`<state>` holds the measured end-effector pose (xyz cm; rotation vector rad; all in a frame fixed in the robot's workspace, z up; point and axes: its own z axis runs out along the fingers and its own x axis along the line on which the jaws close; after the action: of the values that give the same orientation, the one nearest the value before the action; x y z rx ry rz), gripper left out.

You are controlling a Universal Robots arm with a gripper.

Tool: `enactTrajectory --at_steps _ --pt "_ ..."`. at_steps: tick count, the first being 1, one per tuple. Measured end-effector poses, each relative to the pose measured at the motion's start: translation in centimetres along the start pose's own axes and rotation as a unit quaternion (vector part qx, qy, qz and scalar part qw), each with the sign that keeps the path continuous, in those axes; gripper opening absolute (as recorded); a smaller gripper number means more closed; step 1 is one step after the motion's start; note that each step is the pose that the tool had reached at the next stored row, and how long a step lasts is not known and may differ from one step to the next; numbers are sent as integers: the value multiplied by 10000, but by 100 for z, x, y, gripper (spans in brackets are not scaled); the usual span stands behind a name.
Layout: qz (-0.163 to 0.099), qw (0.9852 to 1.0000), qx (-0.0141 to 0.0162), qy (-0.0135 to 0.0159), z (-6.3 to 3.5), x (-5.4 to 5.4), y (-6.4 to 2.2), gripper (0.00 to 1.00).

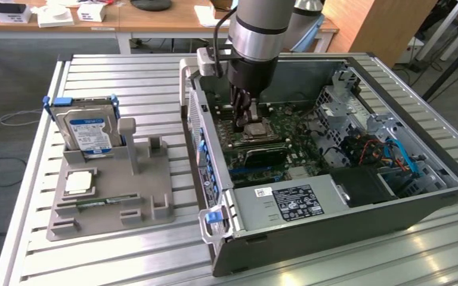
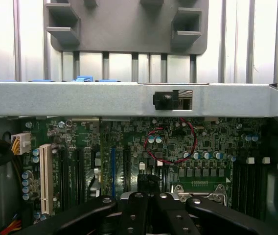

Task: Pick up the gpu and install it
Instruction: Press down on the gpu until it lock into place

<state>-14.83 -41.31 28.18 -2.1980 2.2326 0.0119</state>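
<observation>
The gripper (image 1: 245, 119) hangs inside the open case (image 1: 333, 238), mid-frame, above the board's socket; it is shut and holds nothing. A dark card, seemingly the gpu (image 1: 265, 156), sits on the board just below it. At left, a drive (image 1: 90, 131) stands in a grey stand (image 1: 110, 179). The labels are unreadable.

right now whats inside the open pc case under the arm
Inside the computer case: the green motherboard with its CPU socket, a dark card lying across it, a labelled power supply and orange and blue cables. The gripper hangs above the socket, covering the board behind it.
</observation>
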Motion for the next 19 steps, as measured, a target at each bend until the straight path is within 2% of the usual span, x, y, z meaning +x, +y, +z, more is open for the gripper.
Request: enactTrajectory --at_steps 8,19 --pt "0 10000 1 -2 0 10 1 11" --pt "0 10000 7 -11 -2 182 27 11"
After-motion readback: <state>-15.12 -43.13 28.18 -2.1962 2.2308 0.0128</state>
